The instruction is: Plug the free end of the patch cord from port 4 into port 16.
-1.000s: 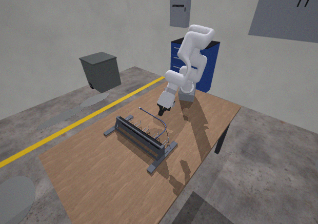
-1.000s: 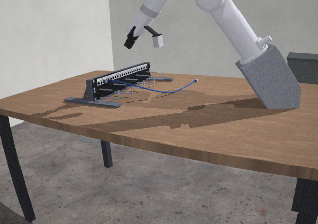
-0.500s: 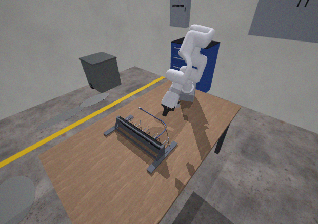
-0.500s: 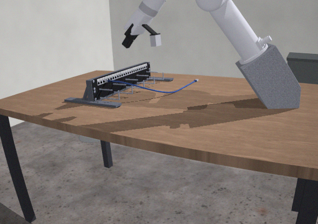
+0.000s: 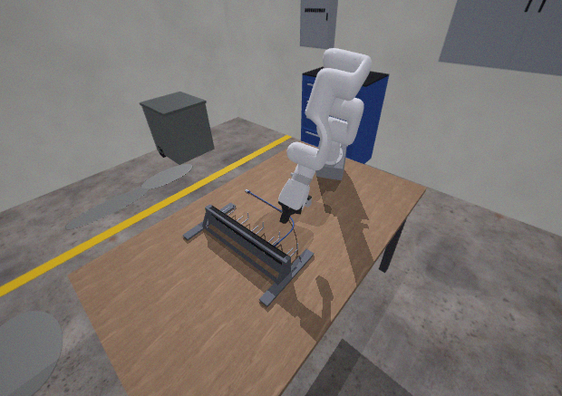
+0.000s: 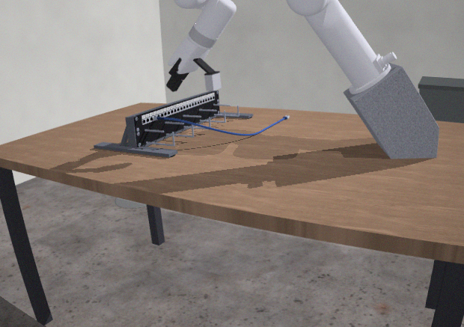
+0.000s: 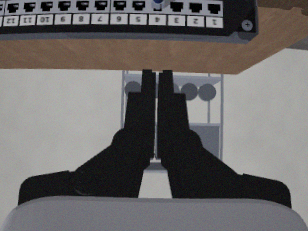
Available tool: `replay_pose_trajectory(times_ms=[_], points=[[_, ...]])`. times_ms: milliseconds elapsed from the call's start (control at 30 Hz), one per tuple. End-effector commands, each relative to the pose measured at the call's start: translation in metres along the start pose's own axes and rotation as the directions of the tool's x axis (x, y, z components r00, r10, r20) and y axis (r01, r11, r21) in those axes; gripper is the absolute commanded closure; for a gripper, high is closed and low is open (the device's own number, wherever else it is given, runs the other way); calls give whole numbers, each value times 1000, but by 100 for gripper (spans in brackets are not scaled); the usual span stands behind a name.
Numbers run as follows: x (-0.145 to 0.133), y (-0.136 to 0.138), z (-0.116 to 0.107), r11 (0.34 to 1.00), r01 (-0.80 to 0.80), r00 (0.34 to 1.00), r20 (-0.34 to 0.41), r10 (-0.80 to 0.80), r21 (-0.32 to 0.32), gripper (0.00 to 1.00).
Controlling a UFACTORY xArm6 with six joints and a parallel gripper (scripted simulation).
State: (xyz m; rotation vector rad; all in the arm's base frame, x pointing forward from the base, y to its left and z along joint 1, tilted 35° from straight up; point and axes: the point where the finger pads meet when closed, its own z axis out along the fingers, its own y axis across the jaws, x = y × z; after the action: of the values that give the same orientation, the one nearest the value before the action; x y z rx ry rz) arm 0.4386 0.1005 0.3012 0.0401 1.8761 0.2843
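The dark patch-panel rack (image 5: 246, 237) (image 6: 187, 109) stands on the wooden table with a row of white-numbered ports. A blue patch cord (image 5: 262, 200) (image 6: 224, 132) is plugged into a port near one end of the rack and arcs out over the table. Its free plug (image 5: 247, 191) (image 6: 287, 117) lies on the table, away from the rack. My gripper (image 5: 285, 219) (image 6: 173, 85) (image 7: 156, 89) is shut and empty. It hovers in the air above the rack, in line with the plugged end of the cord, and touches nothing.
Thin metal pegs (image 6: 174, 139) stick out of the rack on the port side, under the cord. The arm's grey base block (image 6: 394, 117) (image 5: 330, 170) stands on the table. A blue cabinet (image 5: 374, 110) and a grey bin (image 5: 177, 125) stand off the table.
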Motion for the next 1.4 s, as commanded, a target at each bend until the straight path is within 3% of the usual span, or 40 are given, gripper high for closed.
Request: replay_pose_trajectory(times_ms=[0,133,267,1367], points=[[-5,1,30,1000,-1,1000,6,1,-1,100],[-5,2,53,1000,-1,1000,6,1,-1,100],[-5,2,61,1000,-1,1000,6,1,-1,100],[-5,2,62,1000,-1,1000,6,1,-1,100]])
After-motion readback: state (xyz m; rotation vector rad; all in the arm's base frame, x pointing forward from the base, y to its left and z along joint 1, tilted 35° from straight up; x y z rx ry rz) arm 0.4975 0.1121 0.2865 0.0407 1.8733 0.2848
